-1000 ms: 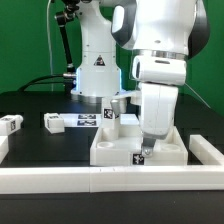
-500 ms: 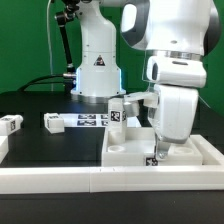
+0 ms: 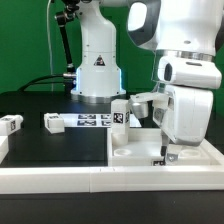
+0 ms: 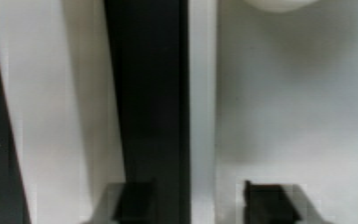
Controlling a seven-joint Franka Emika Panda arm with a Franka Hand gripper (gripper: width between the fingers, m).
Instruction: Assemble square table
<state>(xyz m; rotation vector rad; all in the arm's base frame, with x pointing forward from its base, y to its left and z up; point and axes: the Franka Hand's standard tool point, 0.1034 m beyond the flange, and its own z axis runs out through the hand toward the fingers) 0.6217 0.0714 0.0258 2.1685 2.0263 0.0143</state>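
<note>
the square table [image 3: 132,150] lies flat on the dark bench, toward the exterior view's right. its front rim is just beside the long border wall [image 3: 90,180], and one leg [image 3: 120,112] stands upright at its far corner. the gripper [image 3: 165,157] is down at that front rim. in the wrist view its fingers [image 4: 133,205] sit narrowly apart with a white strip of rim between them, so it looks pinched onto the slab's edge. my guess is the slab is being slid into position. that calls for a low, square grip and a slow, level drag along the wall, so the rim doesn't twist out or the standing leg topple. two loose legs [image 3: 52,122] wait near the marker board [image 3: 90,121].
</note>
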